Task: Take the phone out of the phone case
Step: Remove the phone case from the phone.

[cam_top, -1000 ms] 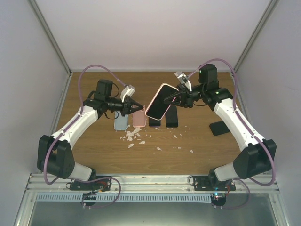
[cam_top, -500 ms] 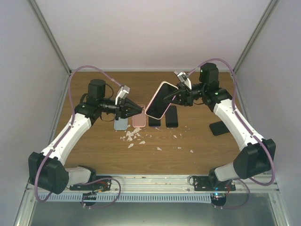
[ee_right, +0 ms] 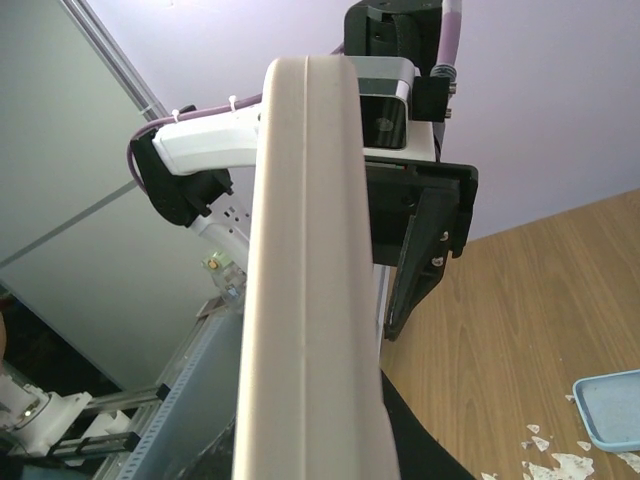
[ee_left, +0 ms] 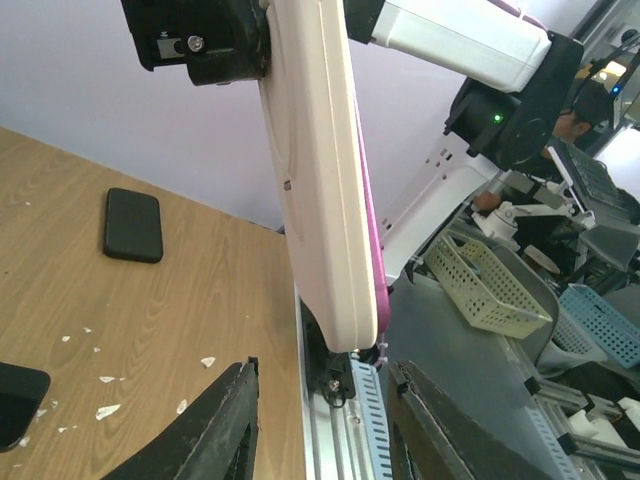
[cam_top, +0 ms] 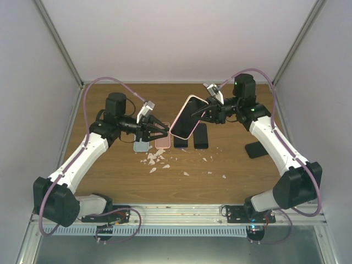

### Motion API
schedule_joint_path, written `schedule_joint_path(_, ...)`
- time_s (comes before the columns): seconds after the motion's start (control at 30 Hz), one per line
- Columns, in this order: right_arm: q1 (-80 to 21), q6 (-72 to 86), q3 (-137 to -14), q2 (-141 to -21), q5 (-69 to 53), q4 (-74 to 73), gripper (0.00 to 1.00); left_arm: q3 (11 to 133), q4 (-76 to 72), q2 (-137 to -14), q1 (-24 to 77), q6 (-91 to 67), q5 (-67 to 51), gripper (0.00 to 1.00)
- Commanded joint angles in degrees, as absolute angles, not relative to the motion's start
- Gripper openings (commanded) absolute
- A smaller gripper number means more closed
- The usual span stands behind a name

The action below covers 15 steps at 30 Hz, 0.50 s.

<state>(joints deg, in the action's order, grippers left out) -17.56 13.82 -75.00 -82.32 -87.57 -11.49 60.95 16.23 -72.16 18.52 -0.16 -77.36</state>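
your right claw (cam_top: 208,114) is clamped on the cased phone (cam_top: 187,117), holding it tilted up off the bench (cam_top: 236,170). the phone sits inside its pink case. your left claw (cam_top: 163,129) is parted, nothing between the fingers (ee_left: 215,430). the case's lower end hangs just ahead of its tips, can't tell if touching. below the left claw on the bench: blue case (cam_top: 141,145), spare pink case (cam_top: 161,141), white scraps (cam_top: 155,159). black phones (cam_top: 201,136) lie under the held one.
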Motion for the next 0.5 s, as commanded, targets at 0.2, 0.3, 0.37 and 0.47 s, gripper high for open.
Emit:
schedule_joint_path(0.2,-17.4,14.3,-74.3,-81.0,-90.4,-8.9,0.0,62.2,9.2,-72.1,19.5,-5.9,-76.8,0.37)
schedule_joint_path(0.3,-17.5,14.2,-74.3,-81.0,-90.3,-8.9,0.01,62.7,9.9,-72.4,19.4,-5.7,-74.8,0.37)
schedule_joint_path(0.37,-17.5,14.2,-74.3,-81.1,-90.3,-8.8,0.0,62.7,10.0,-72.7,19.5,-5.6,-74.3,0.37)
schedule_joint_path(0.47,-17.5,14.2,-74.3,-81.1,-90.3,-8.9,0.0,62.7,9.9,-72.8,19.5,-5.9,-73.8,0.37)
